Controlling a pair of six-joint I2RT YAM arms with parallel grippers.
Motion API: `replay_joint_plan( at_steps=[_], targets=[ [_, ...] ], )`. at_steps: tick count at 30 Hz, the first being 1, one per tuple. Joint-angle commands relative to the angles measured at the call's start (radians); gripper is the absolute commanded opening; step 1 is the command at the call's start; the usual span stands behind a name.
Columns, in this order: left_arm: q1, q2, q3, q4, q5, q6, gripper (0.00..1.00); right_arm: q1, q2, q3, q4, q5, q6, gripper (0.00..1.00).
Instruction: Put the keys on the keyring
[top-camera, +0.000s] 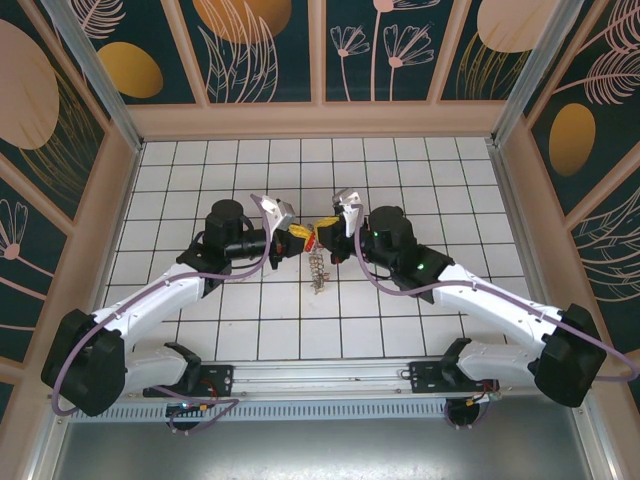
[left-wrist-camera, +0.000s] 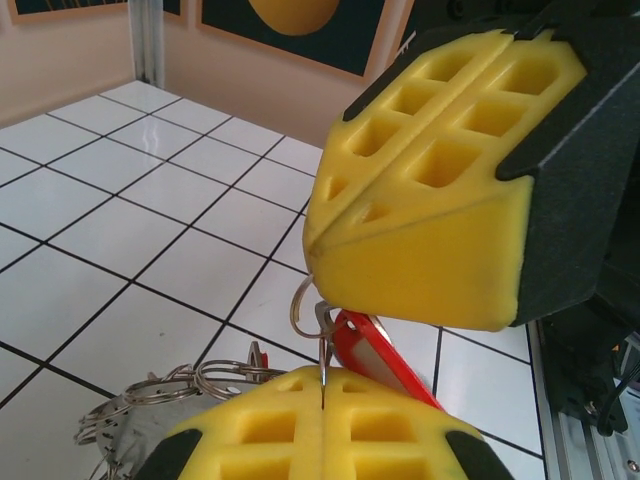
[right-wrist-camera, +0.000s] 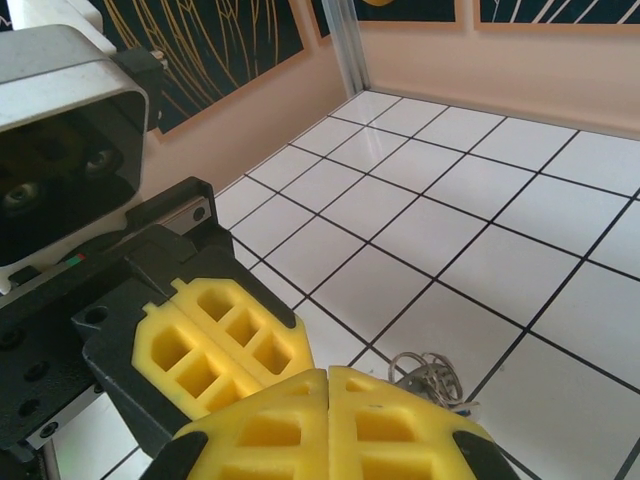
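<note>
Left gripper (left-wrist-camera: 323, 412) clamped on thin key (left-wrist-camera: 323, 372) edge, red tag (left-wrist-camera: 372, 352) alongside. Right gripper (left-wrist-camera: 318, 238) closed, tip just above, small loop (left-wrist-camera: 300, 302) at its seam. Keyring (left-wrist-camera: 185, 388) trails below-left.

Tiled floor (top-camera: 200, 180) lies open all round (keyring (top-camera: 319, 271) obstructs centre).

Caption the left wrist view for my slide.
Shut left tool and shut right tool face tip to tip, a red-tagged key between them, the keyring dangling lower left.
</note>
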Motion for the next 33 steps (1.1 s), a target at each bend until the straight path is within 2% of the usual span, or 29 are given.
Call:
replay_joint_plan(
  at_steps=[1, 8, 15, 33],
  targets=[
    [-0.003, -0.024, 0.040, 0.036, 0.011, 0.016, 0.00, -0.005, 0.006, 0.026, 0.009, 0.019, -0.011, 0.00],
    [-0.004, -0.046, 0.025, 0.083, -0.041, -0.014, 0.00, -0.007, -0.035, -0.008, -0.004, 0.034, 0.003, 0.00],
    [-0.003, -0.057, 0.010, 0.151, -0.027, -0.034, 0.00, -0.007, -0.039, -0.025, -0.001, 0.034, 0.023, 0.00],
    [-0.003, -0.051, -0.003, 0.137, -0.044, -0.019, 0.00, -0.028, -0.117, -0.033, 0.036, -0.032, 0.039, 0.00]
  ],
)
